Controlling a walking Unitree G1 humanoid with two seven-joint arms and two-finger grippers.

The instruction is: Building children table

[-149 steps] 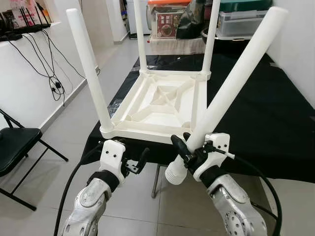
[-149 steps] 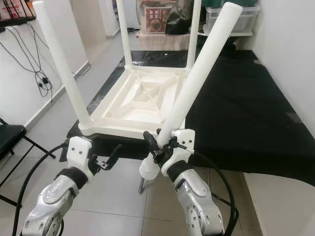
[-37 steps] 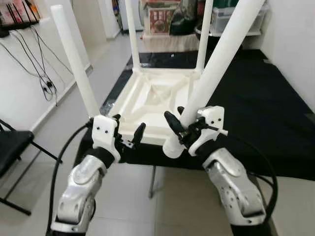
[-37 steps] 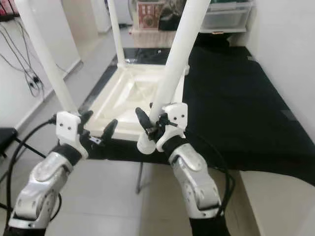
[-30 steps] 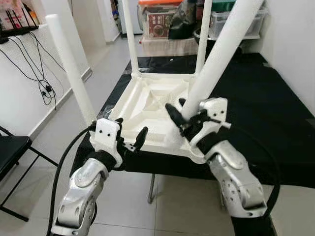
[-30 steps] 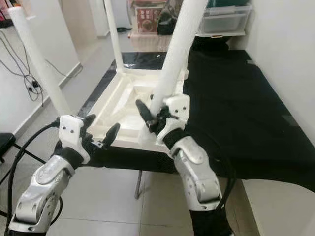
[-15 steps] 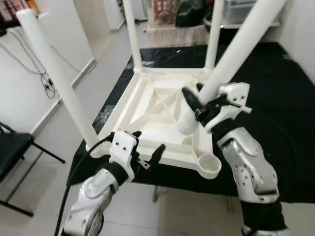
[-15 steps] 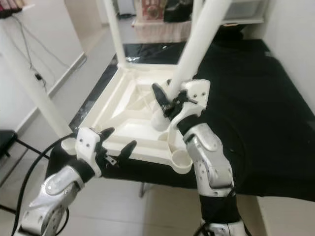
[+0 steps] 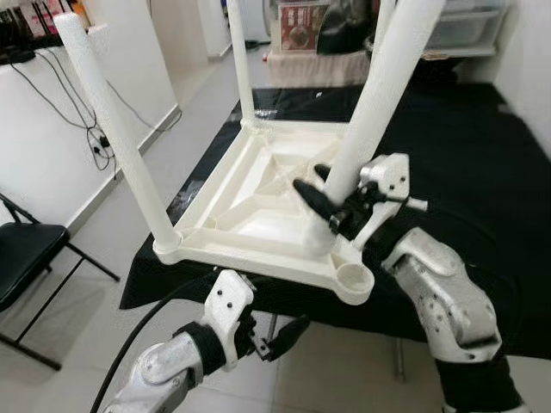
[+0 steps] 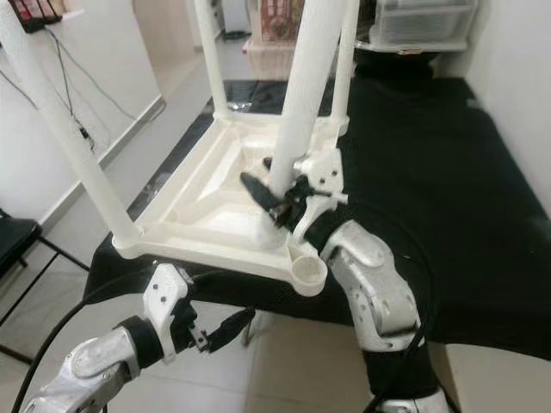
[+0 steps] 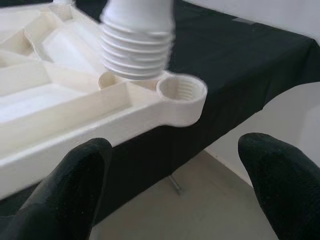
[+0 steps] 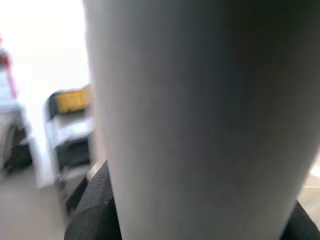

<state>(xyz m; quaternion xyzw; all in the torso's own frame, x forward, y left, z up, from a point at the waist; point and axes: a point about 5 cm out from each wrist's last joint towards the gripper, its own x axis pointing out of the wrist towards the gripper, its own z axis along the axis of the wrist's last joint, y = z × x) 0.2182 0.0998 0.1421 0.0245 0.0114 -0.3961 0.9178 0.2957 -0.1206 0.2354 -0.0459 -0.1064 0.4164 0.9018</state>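
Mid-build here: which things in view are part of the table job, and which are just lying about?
Part of the job:
- upturned white tabletop
- threaded leg held by right gripper
- empty corner socket
- three fitted legs, e.g.

Lying about:
- folding chair
- wall cables
- storage boxes

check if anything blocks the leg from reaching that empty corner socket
Nothing visible does. The right gripper holds the table leg with its threaded end just beside the open corner socket.

No text, label, brand or number is showing clearly enough to read in any view.
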